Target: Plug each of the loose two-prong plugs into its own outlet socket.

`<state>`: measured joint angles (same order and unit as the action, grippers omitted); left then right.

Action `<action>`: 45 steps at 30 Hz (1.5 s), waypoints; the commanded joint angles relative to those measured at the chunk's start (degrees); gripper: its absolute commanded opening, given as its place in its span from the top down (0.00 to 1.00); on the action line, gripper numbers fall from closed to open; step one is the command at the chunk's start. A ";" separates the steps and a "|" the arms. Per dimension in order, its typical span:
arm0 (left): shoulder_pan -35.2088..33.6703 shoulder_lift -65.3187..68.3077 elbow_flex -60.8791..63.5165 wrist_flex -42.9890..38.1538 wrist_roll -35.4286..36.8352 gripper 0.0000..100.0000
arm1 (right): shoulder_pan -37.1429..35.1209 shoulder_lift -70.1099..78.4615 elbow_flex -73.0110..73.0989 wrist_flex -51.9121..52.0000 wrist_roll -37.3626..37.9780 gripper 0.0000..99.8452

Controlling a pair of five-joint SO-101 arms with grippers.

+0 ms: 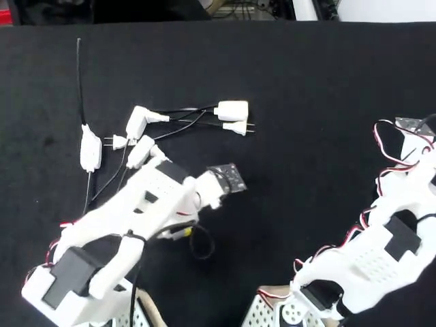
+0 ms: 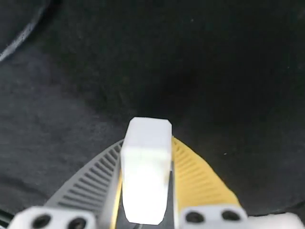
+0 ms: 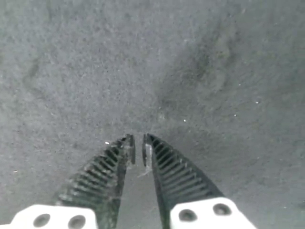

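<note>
Left gripper [image 2: 148,142] clenched on white outlet socket [image 1: 231,109]. Right gripper [image 3: 138,141] closed, empty, well right of that socket.

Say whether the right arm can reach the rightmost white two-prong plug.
Probably: bare black cloth lies between the right pincer and the white two-prong plug, and that pincer holds nothing.
</note>
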<state>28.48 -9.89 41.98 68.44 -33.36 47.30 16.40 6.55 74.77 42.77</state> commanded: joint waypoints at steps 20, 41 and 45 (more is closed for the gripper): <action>-21.76 6.51 -19.82 1.32 -8.44 0.76 | -0.70 -0.22 0.57 -0.79 -0.09 0.96; -39.96 -55.21 21.85 -5.89 -3.34 0.79 | -31.12 -0.22 -8.57 -6.68 13.54 0.84; -42.68 -65.93 28.79 -7.74 0.97 0.79 | -39.91 -0.22 -8.57 -17.76 14.95 0.84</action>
<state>-12.40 -68.09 67.56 62.64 -35.21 13.54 16.40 0.84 63.87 56.57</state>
